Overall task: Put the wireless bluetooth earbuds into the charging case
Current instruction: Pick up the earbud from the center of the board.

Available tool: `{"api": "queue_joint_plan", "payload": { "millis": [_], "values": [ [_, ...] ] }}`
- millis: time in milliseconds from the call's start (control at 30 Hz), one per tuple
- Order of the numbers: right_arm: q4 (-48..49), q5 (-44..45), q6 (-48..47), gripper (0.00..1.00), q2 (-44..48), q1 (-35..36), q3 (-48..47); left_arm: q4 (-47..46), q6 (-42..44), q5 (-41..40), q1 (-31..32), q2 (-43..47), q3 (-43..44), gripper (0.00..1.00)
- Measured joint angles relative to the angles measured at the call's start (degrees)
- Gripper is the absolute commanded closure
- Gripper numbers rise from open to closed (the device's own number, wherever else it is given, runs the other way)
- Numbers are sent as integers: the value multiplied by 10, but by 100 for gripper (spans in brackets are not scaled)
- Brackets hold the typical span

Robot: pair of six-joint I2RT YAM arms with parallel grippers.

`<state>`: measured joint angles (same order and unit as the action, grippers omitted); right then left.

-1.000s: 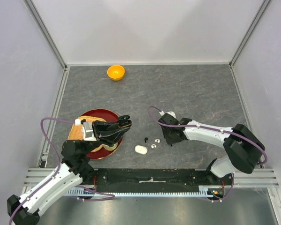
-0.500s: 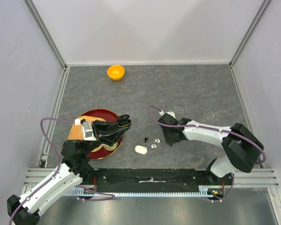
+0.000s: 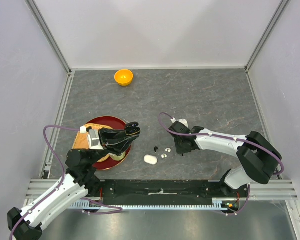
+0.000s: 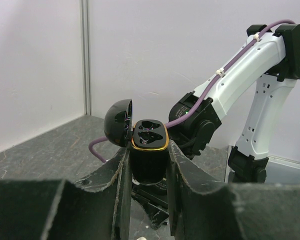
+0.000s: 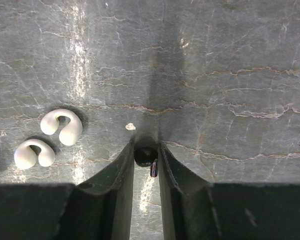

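My left gripper (image 3: 130, 130) is shut on an open black charging case (image 4: 150, 150) with a gold rim, lid (image 4: 118, 122) tipped back, both sockets empty; I hold it above the red bowl's right edge. My right gripper (image 3: 182, 150) is down at the table, shut on a black earbud (image 5: 146, 156) between its fingertips (image 5: 146, 150). A second black earbud (image 3: 155, 148) lies on the table to its left. Two white earbuds (image 3: 168, 149) (image 3: 163, 155) lie beside it and show in the right wrist view (image 5: 62, 126) (image 5: 32, 152). A closed white case (image 3: 150, 159) lies nearer the front.
A red bowl (image 3: 97, 124) with a tan, bread-like thing in it sits under my left gripper. A small orange bowl (image 3: 123, 77) stands at the back. Metal rails edge the grey stone tabletop (image 3: 205, 100).
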<state>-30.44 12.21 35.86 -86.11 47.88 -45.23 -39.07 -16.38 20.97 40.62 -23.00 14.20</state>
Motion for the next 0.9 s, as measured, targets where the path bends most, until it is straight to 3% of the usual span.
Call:
{"api": "queue_joint_plan", "payload": {
  "millis": [300, 567, 900],
  "values": [
    [-3, 14, 49, 71, 1, 1, 2, 0, 0, 0, 0, -2, 0, 98],
    [1, 38, 99, 57, 13, 3, 14, 0, 0, -7, 0, -2, 0, 98],
    [3, 37, 58, 51, 37, 3, 27, 0, 0, -10, 0, -5, 0, 98]
  ]
}}
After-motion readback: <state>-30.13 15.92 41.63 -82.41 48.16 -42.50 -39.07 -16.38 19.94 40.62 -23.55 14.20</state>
